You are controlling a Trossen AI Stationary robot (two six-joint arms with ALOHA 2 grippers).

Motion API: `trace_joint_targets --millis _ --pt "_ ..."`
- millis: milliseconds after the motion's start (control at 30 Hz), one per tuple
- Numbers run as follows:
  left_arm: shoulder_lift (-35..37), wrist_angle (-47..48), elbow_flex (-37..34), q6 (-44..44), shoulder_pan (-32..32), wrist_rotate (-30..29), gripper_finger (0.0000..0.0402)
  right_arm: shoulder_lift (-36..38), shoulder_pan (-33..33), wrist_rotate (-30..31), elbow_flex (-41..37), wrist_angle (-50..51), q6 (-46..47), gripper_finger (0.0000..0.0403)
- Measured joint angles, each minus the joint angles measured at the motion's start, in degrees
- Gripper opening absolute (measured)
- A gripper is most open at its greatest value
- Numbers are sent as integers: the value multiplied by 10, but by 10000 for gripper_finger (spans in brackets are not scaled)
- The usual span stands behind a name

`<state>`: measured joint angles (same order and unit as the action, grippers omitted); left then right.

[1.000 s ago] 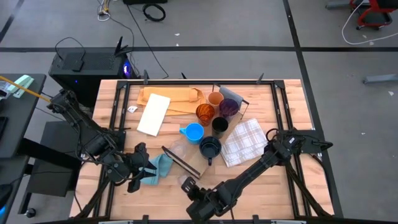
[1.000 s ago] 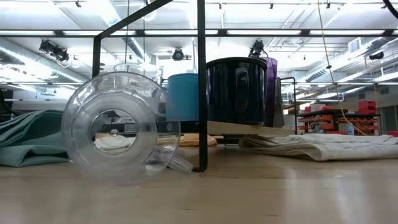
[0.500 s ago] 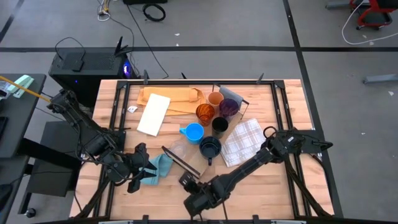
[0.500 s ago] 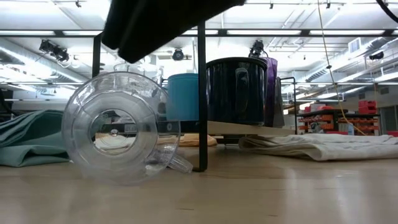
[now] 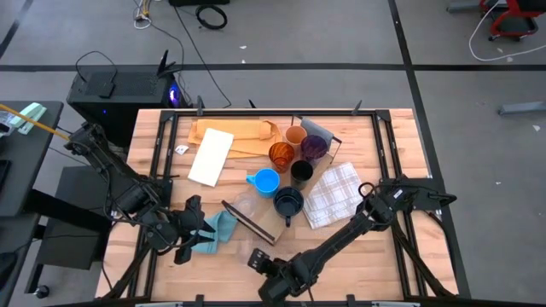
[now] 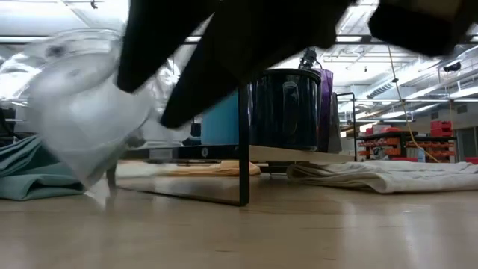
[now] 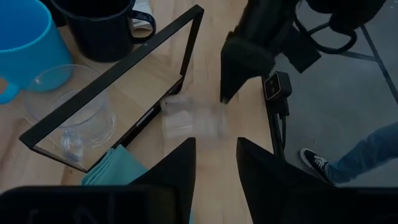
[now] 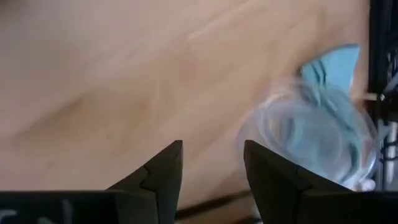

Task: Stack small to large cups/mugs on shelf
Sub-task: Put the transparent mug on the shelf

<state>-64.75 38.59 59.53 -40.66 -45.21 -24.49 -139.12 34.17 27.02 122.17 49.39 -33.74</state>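
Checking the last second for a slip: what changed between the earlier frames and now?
The clear cup that lay on its side by the shelf frame is blurred, knocked loose and tumbling; the right gripper, jaws now parted, swung over it. The left gripper and the standing cups are unchanged.

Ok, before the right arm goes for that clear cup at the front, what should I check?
1. Right gripper open and empty: ok.
2. Clear cup between its fingers: not ok, it lies beside them.
3. Cup at rest: not ok, it shows blurred.
4. Left gripper out of the way: ok, empty, by the teal cloth.
5. Free spot on the shelf: cannot tell.
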Motion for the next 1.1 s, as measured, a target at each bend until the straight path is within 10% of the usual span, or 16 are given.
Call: trace_joint_targets --millis 533,833,1100 --pt "0 1 0 -32 0 6 127 3 -1 64 1 -65 107 161" --pt "-20 15 0 -106 0 119 143 7 30 132 51 -54 139 155" --pt "-28 -5 0 -149 -19 130 147 9 27 133 128 -55 358 149"
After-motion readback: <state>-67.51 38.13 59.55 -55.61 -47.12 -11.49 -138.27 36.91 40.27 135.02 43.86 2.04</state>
